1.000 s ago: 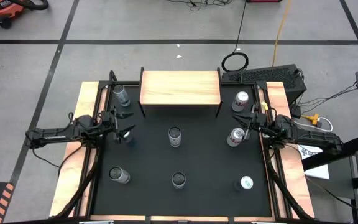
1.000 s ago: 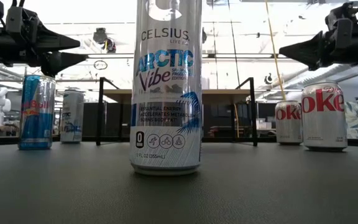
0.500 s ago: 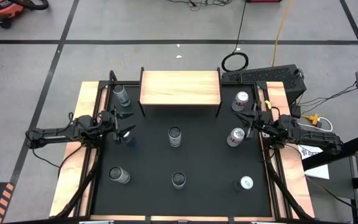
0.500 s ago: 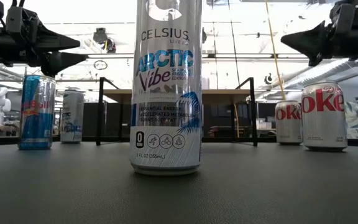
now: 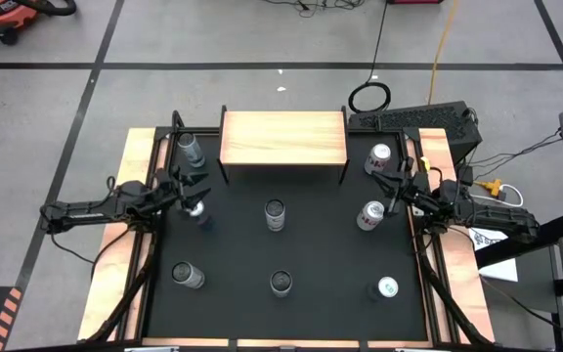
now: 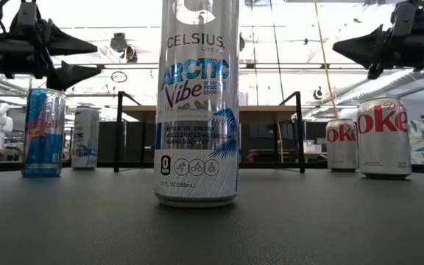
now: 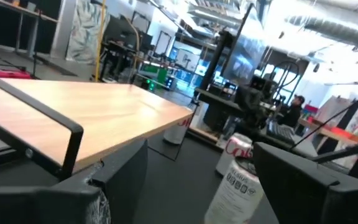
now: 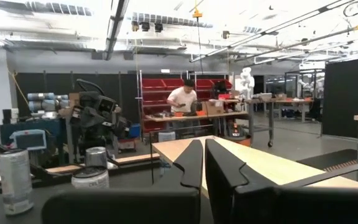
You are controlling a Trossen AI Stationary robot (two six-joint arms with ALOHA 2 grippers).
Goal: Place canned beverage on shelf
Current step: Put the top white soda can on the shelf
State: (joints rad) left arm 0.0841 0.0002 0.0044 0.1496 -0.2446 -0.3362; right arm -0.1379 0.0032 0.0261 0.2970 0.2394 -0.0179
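The shelf [image 5: 283, 139], a light-wood board on thin black legs, stands at the table's far middle; it also shows in the left wrist view [image 7: 92, 115] and the right wrist view [image 8: 260, 163]. Several cans stand upright on the black mat. My left gripper [image 5: 194, 188] hangs open in the air at the left, above a blue Red Bull can [image 6: 43, 132], touching nothing. My right gripper [image 5: 395, 188] is shut and empty in the air at the right, above a Diet Coke can [image 5: 370, 215]. A tall Celsius can [image 6: 197, 103] stands front centre.
Other cans stand at the far left [image 5: 193, 149], far right [image 5: 378, 158], centre [image 5: 275, 215], front left [image 5: 188, 276] and front right [image 5: 386, 288]. Wooden strips [image 5: 115, 264] run along both table sides. A person works in the room beyond [image 8: 182, 101].
My right gripper has risen a little and gone slightly toward the table's far edge, staying shut. My left gripper has shifted slightly toward the far edge above the Red Bull can. No can has moved.
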